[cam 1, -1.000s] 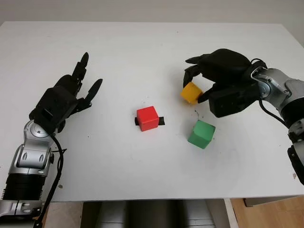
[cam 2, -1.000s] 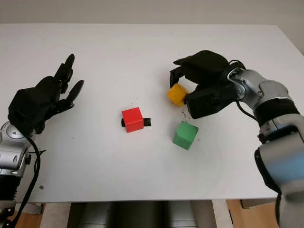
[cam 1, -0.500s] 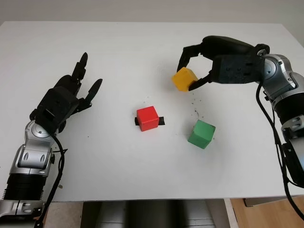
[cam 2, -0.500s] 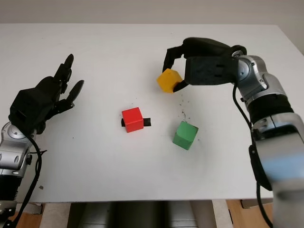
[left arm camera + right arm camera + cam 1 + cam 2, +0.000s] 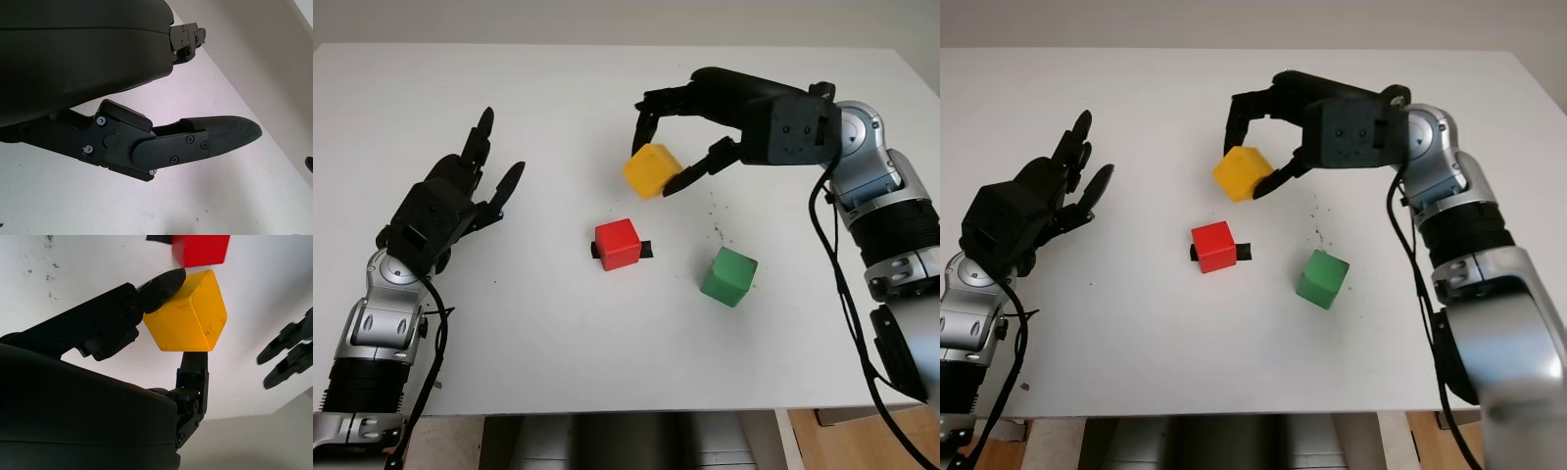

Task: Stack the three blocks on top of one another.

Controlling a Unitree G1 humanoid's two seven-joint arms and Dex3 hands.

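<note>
Spanning the scene, the white table (image 5: 607,88) lies below the open left hand (image 5: 440,211). The right hand (image 5: 690,127), pinching the yellow block (image 5: 651,170), has lifted it toward the red block (image 5: 618,243); green block (image 5: 728,276) waits.

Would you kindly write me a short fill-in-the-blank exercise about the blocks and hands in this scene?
1. The right hand grips the ____ block, lifted off the table.
2. The red block sits on the table beside a small ____ strip.
3. The green block lies nearer the robot's ____ arm.
4. The left hand holds ____.

Missing words: yellow; black; right; nothing
</note>
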